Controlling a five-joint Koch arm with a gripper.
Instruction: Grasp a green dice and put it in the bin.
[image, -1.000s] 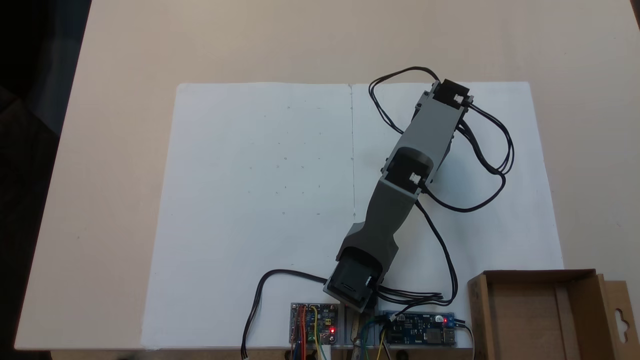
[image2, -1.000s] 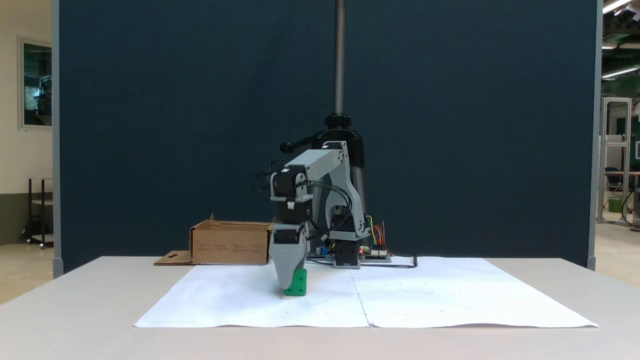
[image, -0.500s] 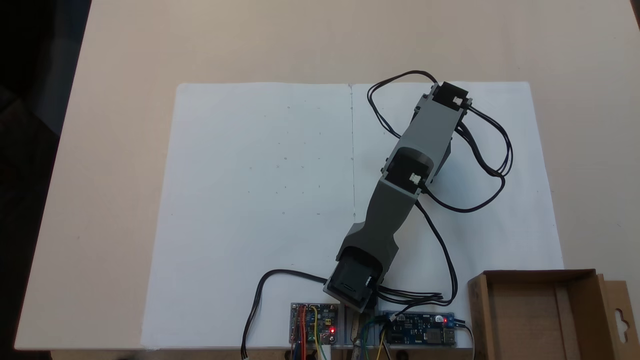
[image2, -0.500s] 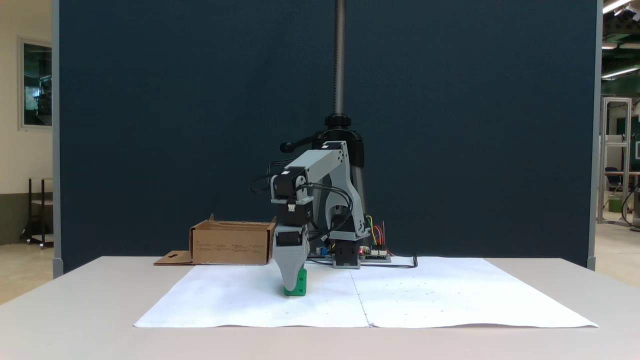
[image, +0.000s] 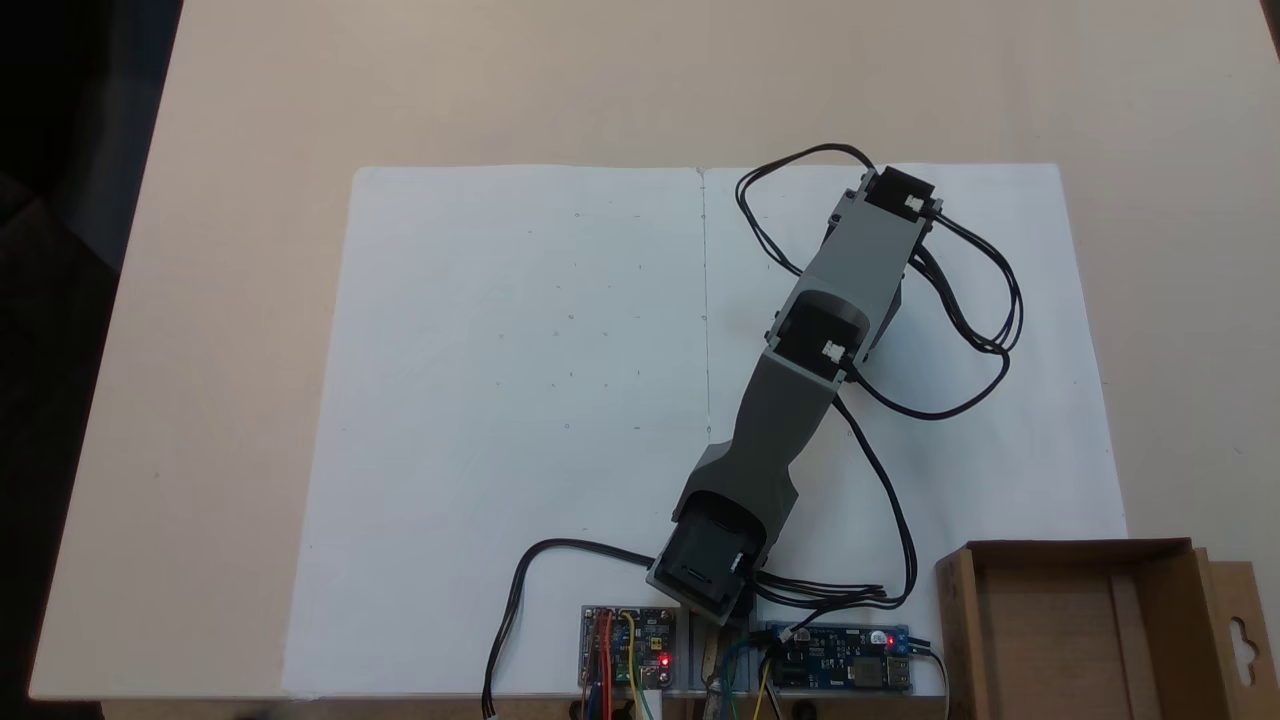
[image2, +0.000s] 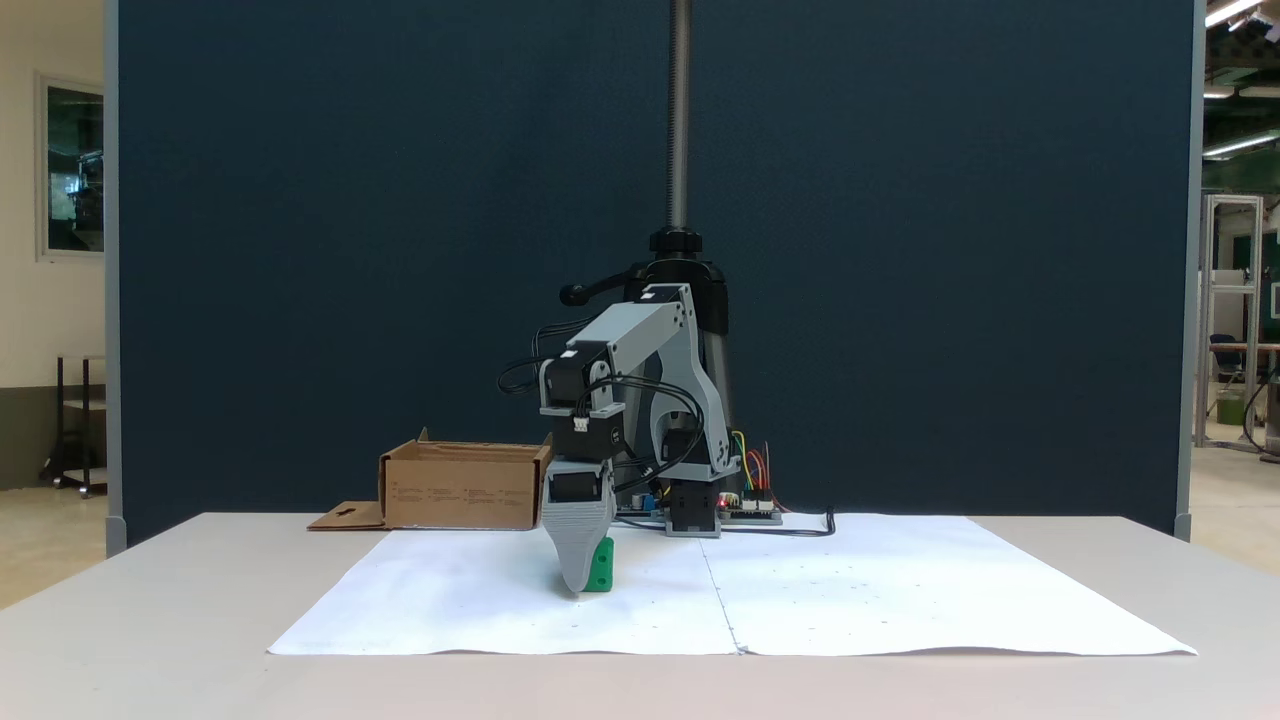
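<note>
the arm (image: 800, 400) looks like matt grey plastic with black blocks at its joints, trailing smooth black cables (image: 960, 310). white matt paper sheets (image: 520, 400) cover a smooth beige table (image: 250, 200). the bin (image: 1060, 620) at lower right is plain brown cardboard, dull. the green dice (image2: 600, 566) looks like bright smooth plastic.

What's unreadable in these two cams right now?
- Green dice: the gripper covers its left part in the side fixed view; the arm hides it from above.
- Jaws: one grey tip visible from the side, so open or shut is unclear.
- Dice pips: too small.
- Bin: cut off by the bottom edge from above; from the side its wall hides the inside.
</note>
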